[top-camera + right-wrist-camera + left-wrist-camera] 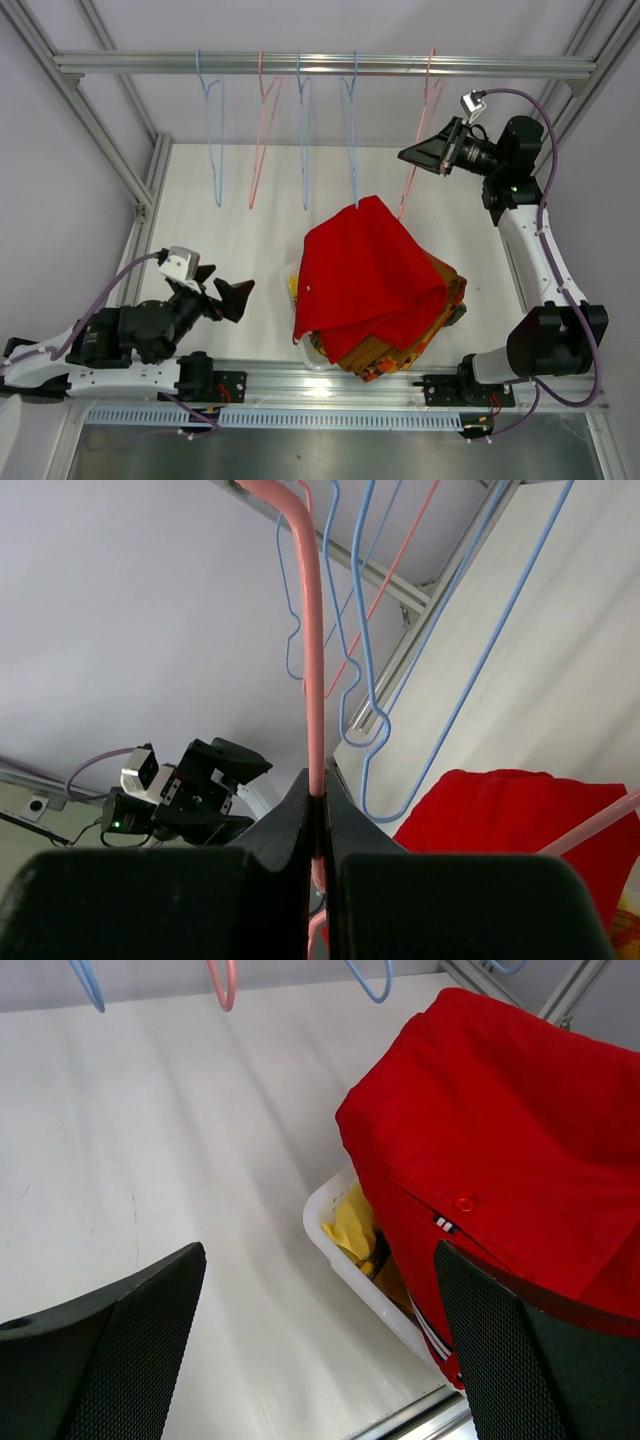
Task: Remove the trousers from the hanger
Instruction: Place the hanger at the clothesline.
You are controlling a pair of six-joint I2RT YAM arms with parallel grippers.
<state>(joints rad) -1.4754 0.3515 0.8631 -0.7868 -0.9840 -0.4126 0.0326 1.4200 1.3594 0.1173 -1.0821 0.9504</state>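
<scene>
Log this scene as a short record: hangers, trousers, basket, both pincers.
hangers: five on the rail, all bare
red trousers: on top of the pile in the basket
basket: white, on the table, yellow cloth showing inside
left pincer: open, empty, left of the basket
right pincer: shut on the pink hanger

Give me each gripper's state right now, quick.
Left gripper: open, holding nothing.
Right gripper: shut on the pink hanger.
</scene>
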